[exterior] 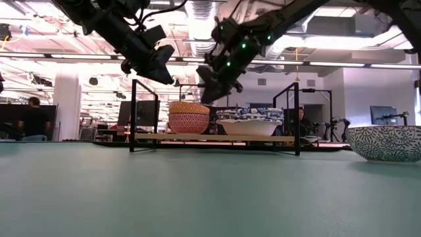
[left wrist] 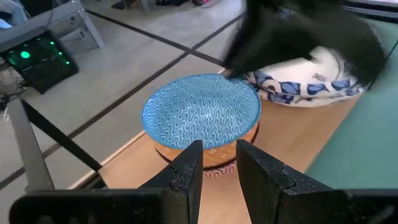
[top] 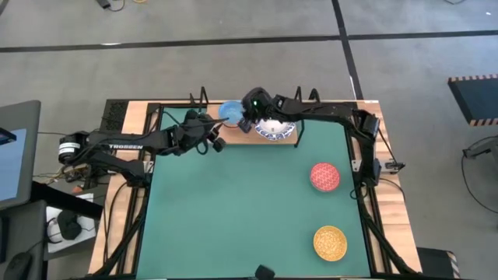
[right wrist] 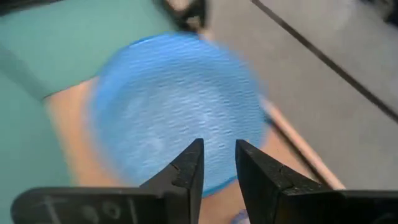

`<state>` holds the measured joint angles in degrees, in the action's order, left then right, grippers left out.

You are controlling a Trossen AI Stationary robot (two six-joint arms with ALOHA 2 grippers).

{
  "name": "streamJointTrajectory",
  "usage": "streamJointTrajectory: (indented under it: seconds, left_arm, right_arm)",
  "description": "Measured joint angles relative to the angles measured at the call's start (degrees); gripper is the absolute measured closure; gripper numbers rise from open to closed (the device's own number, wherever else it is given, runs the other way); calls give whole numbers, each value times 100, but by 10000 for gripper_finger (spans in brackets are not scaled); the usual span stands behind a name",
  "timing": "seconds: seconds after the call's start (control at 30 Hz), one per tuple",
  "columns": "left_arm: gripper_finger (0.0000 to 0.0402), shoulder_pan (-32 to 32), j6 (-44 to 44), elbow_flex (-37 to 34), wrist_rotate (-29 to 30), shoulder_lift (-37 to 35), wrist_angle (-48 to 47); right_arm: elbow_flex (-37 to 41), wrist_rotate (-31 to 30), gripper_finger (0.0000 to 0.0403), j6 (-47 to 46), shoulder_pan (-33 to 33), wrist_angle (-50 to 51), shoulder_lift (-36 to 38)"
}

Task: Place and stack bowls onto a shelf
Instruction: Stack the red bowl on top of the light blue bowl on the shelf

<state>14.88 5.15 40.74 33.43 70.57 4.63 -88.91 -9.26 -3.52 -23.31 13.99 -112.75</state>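
The light blue bowl (top: 231, 111) (left wrist: 202, 118) (right wrist: 177, 106) sits on top of a small stack at the left end of the wooden shelf (top: 294, 140) (left wrist: 134, 165), resting in a red-patterned bowl (exterior: 189, 123). Wide blue-and-white bowls (top: 274, 129) (left wrist: 311, 84) are nested beside it on the shelf. My left gripper (top: 212, 134) (left wrist: 219, 149) hovers just near-left of the blue bowl, partly open and empty. My right gripper (top: 246, 120) (right wrist: 219, 146) hangs above the blue bowl's right side, partly open and empty. A red bowl (top: 324, 176) and a yellow-gold bowl (top: 330, 243) rest on the green mat.
The shelf's black wire posts (exterior: 133, 115) (exterior: 297, 117) stand at its ends. A patterned bowl (exterior: 385, 142) shows at the low view's right edge. The green mat (top: 233, 210) stretches from the shelf toward the near edge. Both arms crowd the shelf's left half.
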Motion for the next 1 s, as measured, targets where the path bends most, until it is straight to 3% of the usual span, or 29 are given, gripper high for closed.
streamJointTrajectory:
  seconds: [0.2,0.43,0.57,0.8,1.0]
  left_arm:
    - [317,111,-391,-270,-544,287,697]
    - [317,54,-271,-250,-810,533,721]
    - [317,-207,-394,-256,-1118,540,814]
    - [317,-667,-1277,-272,-3259,557,1655]
    - [317,-922,-1499,-272,-3197,557,2486]
  right_arm:
    - [631,-375,290,340,677,-40,881]
    - [2190,-1518,291,87,1234,198,2626]
    - [3156,-2063,293,-673,1423,729,3637]
    - [4109,-3633,296,-1881,2101,1718,5344]
    - [4125,-4019,296,-2564,2469,2433,6309]
